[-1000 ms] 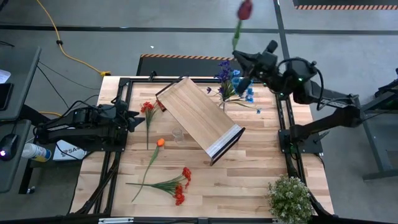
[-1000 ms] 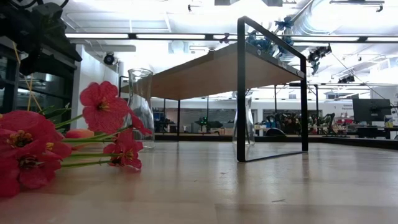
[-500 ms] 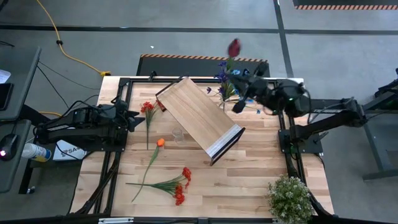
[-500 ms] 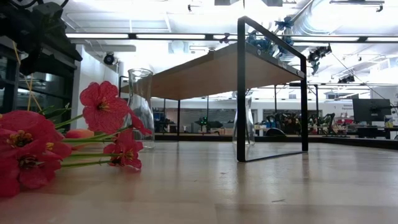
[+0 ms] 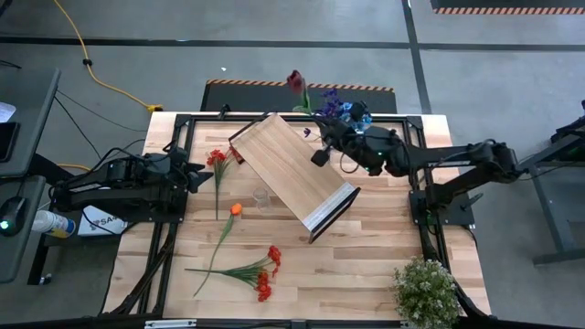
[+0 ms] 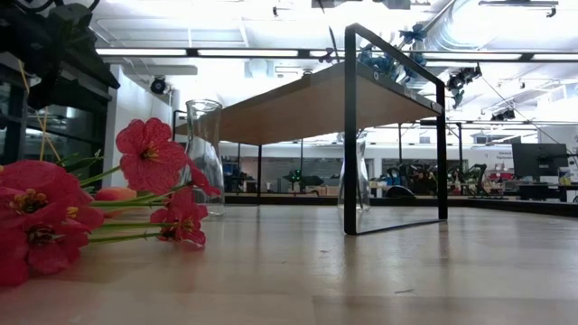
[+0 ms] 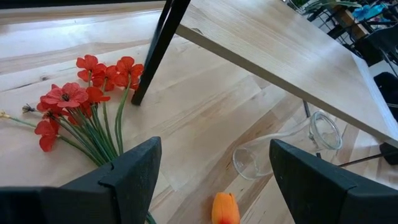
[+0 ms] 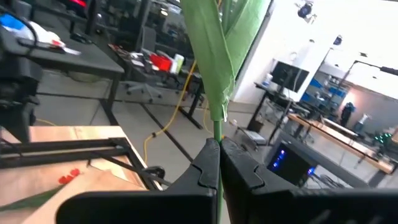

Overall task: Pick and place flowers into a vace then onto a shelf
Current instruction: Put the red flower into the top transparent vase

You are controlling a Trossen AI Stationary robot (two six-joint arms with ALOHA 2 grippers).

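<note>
One maroon flower (image 5: 295,80) is pinched by its stem in the right gripper (image 5: 317,155) above the shelf (image 5: 291,171); swinging, it could probably snag the blue flowers (image 5: 340,108) (vase hidden). Left gripper (image 5: 194,170) waits wide.

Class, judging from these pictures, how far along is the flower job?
Done: blue and purple flowers already stand in the far vase. In hand: the right gripper is shut on a dark red flower near it. Left: red flowers, an orange flower and another red bunch lie on the table; the shelf top is bare.
</note>
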